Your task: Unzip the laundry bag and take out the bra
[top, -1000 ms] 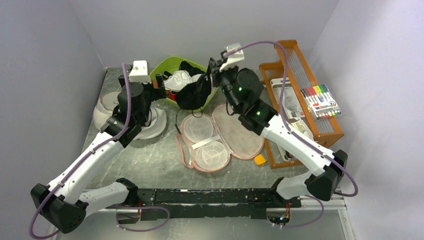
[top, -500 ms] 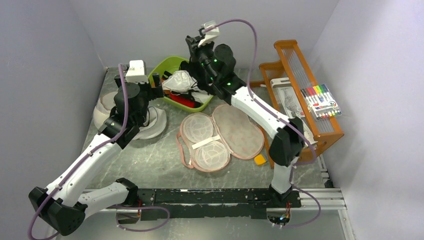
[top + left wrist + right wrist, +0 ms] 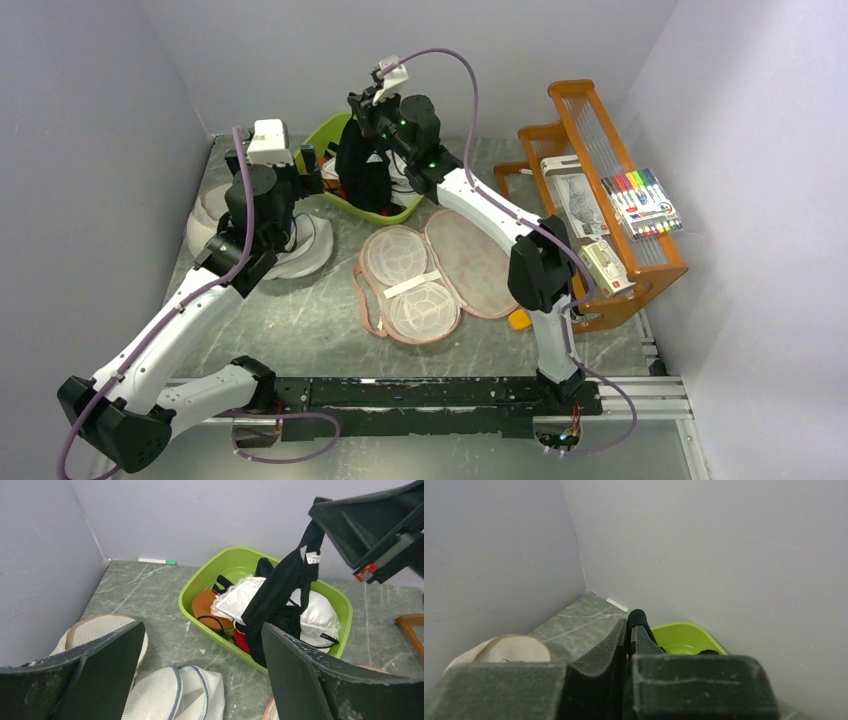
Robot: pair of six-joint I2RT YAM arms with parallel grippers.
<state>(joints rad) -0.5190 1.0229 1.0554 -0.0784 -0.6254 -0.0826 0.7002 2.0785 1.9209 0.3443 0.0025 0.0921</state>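
**Bag is open, bra is out and hanging over the tub**

The right gripper [image 3: 318, 507] is pinched tight on a thin strap of the bra [image 3: 280, 592]. The wrist view shows its two fingers pressed together with no gap. The bra is black and soft. It hangs down long and floppy from the strap, and its low end reaches into the green tub [image 3: 196, 587]. The tub is smooth, shiny plastic with round corners. Inside it are white lacy clothes and something orange.

The left gripper [image 3: 202, 630] is spread wide and holds nothing. It sits near the tub, high above a round white mesh bag [image 3: 172, 697].

The laundry bag [image 3: 472, 262] lies well apart from the bra, in the middle of the grey stone-look table [image 3: 300, 320]. It is unzipped and folded out flat like an open book. It has two peanut-shaped halves with a pink edge and thin net pockets on one half.

I think both jobs are nearly done. The zip is undone and the bra is out. What is left is to let go of the bra.
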